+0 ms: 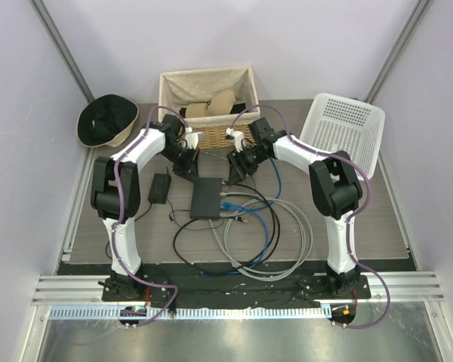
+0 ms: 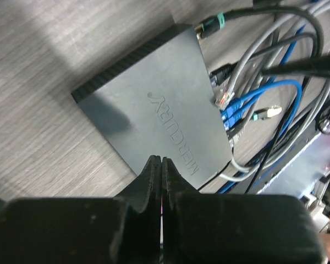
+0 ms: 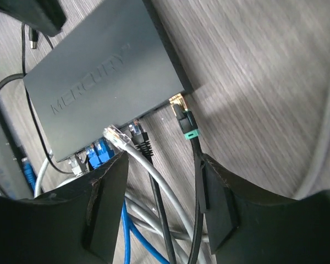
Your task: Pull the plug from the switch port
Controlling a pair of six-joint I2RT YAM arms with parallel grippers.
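Note:
The switch (image 1: 206,197) is a flat matte black box lettered MERCURY, seen in the left wrist view (image 2: 154,104) and the right wrist view (image 3: 99,71). Its port edge holds blue plugs (image 3: 99,152) and a black plug (image 3: 136,132). A grey cable's clear plug (image 3: 114,133) hangs loose above the edge. A black plug with a green band (image 3: 182,116) lies at the switch's corner; I cannot tell if it is seated. My right gripper (image 3: 162,165) is open, straddling the grey and black cables just short of the ports. My left gripper (image 2: 162,164) is shut and empty over the switch's far edge.
A small black power brick (image 1: 160,187) lies left of the switch. Loops of grey, blue and black cable (image 1: 268,234) spread in front. A wicker basket (image 1: 208,79), a white plastic basket (image 1: 347,128) and a round bin with a dark lining (image 1: 106,121) stand at the back.

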